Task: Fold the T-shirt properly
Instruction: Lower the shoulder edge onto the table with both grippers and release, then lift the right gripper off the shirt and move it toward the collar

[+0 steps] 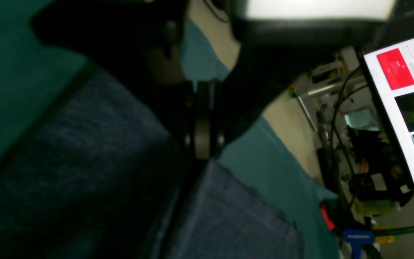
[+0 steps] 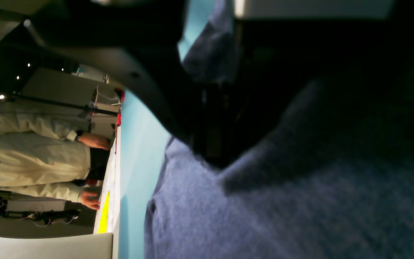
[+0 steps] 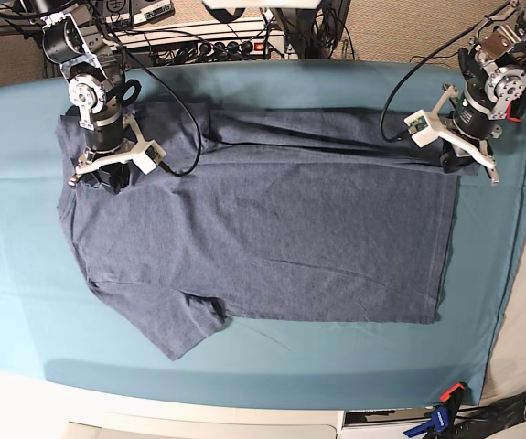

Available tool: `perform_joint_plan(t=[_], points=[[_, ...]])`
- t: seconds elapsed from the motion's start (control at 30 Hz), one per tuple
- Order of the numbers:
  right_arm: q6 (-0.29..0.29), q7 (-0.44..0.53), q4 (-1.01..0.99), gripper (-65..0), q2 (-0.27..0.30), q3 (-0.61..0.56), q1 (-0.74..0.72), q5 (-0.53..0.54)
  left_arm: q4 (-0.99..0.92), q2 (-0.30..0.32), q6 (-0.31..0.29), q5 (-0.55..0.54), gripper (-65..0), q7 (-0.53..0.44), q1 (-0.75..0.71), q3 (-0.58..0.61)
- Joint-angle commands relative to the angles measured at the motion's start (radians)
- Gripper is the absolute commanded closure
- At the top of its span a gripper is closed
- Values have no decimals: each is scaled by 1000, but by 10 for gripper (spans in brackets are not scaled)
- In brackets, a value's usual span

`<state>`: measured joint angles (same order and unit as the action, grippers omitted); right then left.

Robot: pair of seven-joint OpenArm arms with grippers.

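Note:
The slate-blue T-shirt (image 3: 272, 238) lies spread on the teal table cloth, plain side up, with its top edge folded over in a band. One sleeve points to the front right. My left gripper (image 3: 459, 163) sits at the shirt's back left corner. In the left wrist view (image 1: 201, 151) its jaws come together on the shirt's edge (image 1: 84, 162). My right gripper (image 3: 107, 178) sits at the shirt's back right corner. In the right wrist view (image 2: 210, 158) its jaws close on the fabric (image 2: 264, 216).
The teal table cloth (image 3: 244, 366) covers the table. Cables and a power strip (image 3: 208, 41) run along the back edge. A blue clamp (image 3: 441, 416) is at the front left. A monitor (image 1: 404, 108) and a person in a white coat (image 2: 31, 154) stand beyond the table.

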<state>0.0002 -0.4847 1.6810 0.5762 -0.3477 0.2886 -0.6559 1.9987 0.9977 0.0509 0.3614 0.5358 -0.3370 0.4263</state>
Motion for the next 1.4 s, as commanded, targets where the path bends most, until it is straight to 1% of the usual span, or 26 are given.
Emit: perform_joint_plan(t=[0.0, 0.13, 0.23, 0.53, 0.83, 0.97, 1.07, 1.1, 1.13, 1.2, 1.23, 1.27, 1.37], points=[[-23, 20, 12, 0, 14, 9, -10, -13, 12, 19, 15, 15, 0, -14, 8, -6], [-22, 31, 12, 0, 14, 9, -21, -13, 12, 19, 11, 5, 0, -22, 8, -6], [-21, 55, 12, 0, 14, 9, -29, -13, 12, 19, -27, -15, 0, -29, 8, -6], [-19, 70, 12, 0, 17, 9, -42, -5, 12, 19, -27, -26, 0, -39, 8, -6], [-20, 64, 12, 0, 16, 9, -42, -5, 12, 19, -27, -25, 0, -39, 8, -6], [-35, 50, 12, 0, 16, 9, -42, 39, 12, 19, -26, -25, 0, -39, 8, -6], [-89, 43, 12, 0, 16, 9, -42, 39, 12, 19, -26, -25, -147, -39, 8, -6], [-109, 38, 12, -38, 16, 9, -42, 39, 12, 19, -26, -25, -185, -39, 8, -6], [-126, 34, 12, -89, 16, 9, -42, 39, 12, 19, -26, -25, -209, -38, 8, -6], [-148, 24, 12, -183, 16, 9, -42, 39, 12, 19, -26, -25, -218, -37, 8, -6], [-158, 20, 12, -216, 16, 9, -42, 38, 12, 19, -25, -25, -218, -36, 8, -6], [-168, 16, 12, -229, 16, 9, -42, 34, 12, 19, -22, -25, -218, -35, 8, -6], [-221, 5, 12, -230, 16, 9, -42, 33, 12, 17, -22, -25, -218, -35, 8, -6]])
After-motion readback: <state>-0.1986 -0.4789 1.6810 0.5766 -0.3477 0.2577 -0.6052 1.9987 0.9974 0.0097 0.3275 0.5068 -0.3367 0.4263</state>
